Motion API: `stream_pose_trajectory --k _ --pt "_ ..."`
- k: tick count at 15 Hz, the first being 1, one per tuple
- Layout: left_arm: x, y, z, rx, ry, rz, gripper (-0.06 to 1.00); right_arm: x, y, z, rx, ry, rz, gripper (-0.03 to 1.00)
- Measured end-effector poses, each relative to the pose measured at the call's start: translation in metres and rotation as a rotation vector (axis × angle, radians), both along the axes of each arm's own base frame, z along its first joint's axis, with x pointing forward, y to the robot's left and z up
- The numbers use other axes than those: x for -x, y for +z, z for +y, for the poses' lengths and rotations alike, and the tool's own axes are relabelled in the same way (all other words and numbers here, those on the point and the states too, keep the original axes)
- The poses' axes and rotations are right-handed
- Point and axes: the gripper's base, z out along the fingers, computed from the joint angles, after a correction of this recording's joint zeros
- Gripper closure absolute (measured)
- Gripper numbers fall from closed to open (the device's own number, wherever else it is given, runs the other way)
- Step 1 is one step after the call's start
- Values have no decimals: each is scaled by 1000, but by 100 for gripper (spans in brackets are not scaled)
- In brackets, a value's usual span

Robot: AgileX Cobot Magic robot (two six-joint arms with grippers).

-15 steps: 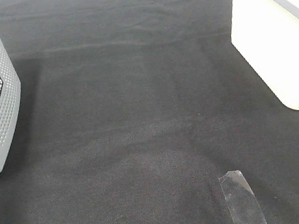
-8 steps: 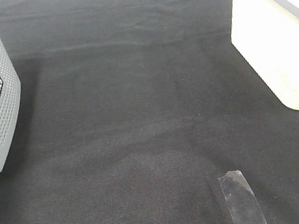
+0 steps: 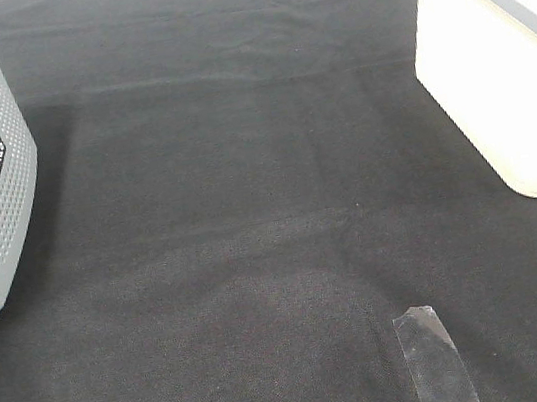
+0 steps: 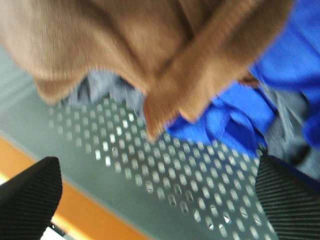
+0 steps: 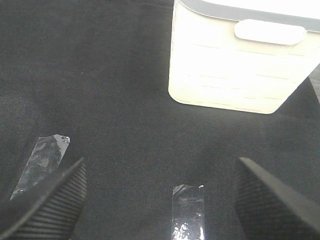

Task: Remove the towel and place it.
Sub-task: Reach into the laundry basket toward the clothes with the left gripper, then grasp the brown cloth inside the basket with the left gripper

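Hovering at perforated grey basket (image 4: 150,170), left gripper (image 4: 160,197) spread wide; soft-pile brown towel (image 4: 150,40) bunched inside; right gripper (image 5: 160,197) likewise apart.

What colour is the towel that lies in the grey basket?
The towel is reddish-brown. The left wrist view shows it best.
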Motion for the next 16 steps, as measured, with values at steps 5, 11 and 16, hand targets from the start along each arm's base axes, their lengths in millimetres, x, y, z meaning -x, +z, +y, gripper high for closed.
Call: stream_pose_trajectory --k 5,11,16 --pt "-29 -39 2 5 -66 83 -3 0 0 0 0 0 0 20" --pt "-30 -48 -2 47 -96 115 24 0 0 0 0 0 0 20" --pt "-31 -57 -3 79 -65 123 47 0 0 0 0 0 0 20"
